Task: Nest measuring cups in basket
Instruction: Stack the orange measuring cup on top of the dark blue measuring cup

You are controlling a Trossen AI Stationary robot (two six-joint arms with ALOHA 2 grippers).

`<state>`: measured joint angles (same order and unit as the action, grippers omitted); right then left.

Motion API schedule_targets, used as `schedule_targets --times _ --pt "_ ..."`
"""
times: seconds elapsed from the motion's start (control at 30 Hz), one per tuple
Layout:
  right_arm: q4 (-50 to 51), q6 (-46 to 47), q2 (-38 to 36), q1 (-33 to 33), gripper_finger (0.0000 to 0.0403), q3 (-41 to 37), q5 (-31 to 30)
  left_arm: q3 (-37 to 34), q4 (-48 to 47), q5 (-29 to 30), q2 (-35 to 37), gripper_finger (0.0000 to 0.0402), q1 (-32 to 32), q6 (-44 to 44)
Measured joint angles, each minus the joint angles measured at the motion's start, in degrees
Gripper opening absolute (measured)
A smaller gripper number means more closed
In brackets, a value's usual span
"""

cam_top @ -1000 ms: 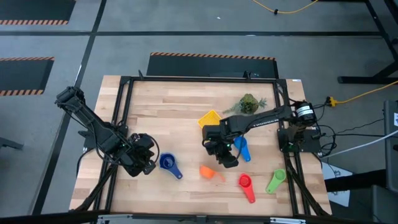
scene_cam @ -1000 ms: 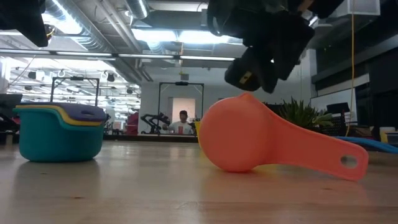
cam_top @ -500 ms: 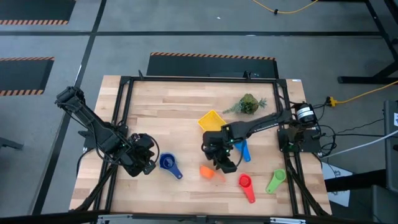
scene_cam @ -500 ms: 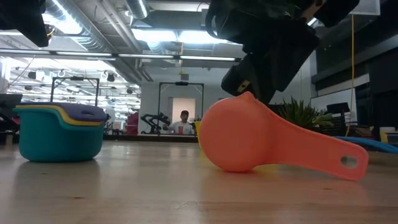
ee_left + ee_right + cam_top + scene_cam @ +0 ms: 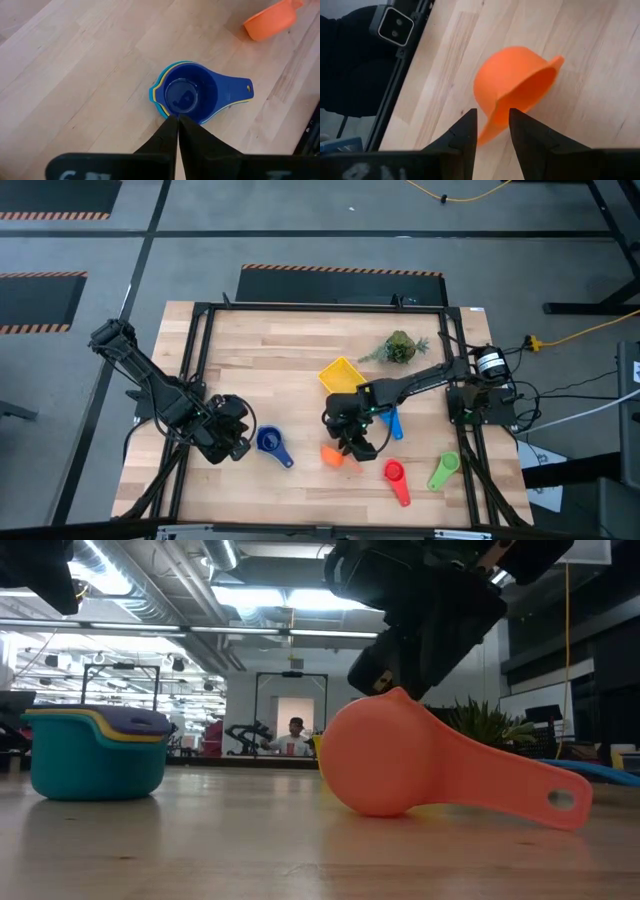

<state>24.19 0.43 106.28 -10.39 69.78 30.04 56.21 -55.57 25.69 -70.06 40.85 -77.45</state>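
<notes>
Measuring cups lie scattered over the wooden bench [image 5: 270,370], and none of them sits in the yellow basket [image 5: 338,372], which stands near the middle of the bench just beside the right arm. Going from large to small: the right arm has swung forward and down over the last second, so that the right gripper [image 5: 352,442] now hangs directly over the orange measuring cup [image 5: 333,457], where a moment ago it stood farther back, closer to the blue measuring cup [image 5: 389,420]. In the low view the gripper body has dropped until it seems to touch the top of the tipped orange cup, which has not shifted. The right wrist view shows the jaws released, one dark finger [image 5: 462,131] on each side of the cup's handle end, not yet clamped. I judge this to be the final approach before a pinch; the cup lies on its side, so it may roll or skid when the jaws close. The left gripper [image 5: 228,438] waits at the bench's left side, its jaws clenched with nothing in them, just beside a nested stack [image 5: 186,95] of dark blue, yellow and light blue cups. A red cup [image 5: 396,477] and a green cup [image 5: 443,470] remain loose near the front right.
</notes>
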Motion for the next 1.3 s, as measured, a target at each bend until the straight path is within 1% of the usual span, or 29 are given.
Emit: schedule_targets --times 0.27,0.67,0.93,1.3 --pt "-0.44 0.0 0.04 0.02 0.0118 0.0 0.0 0.0 0.0 0.0 0.0 0.0008 0.0 0.0" --pt "-1.63 1.05 2.19 0.02 0.0118 0.0 0.12 0.0 0.35 -0.03 -0.02 0.0008 0.01 0.0" --pt "-4.19 1.07 4.81 0.02 0.0118 0.0 3.55 0.0 0.7 -0.02 -0.02 0.0008 0.01 0.0" --pt "-6.76 0.81 5.18 0.02 0.0118 0.02 1.94 0.0 1.03 0.09 -0.04 0.0008 0.0 0.0"
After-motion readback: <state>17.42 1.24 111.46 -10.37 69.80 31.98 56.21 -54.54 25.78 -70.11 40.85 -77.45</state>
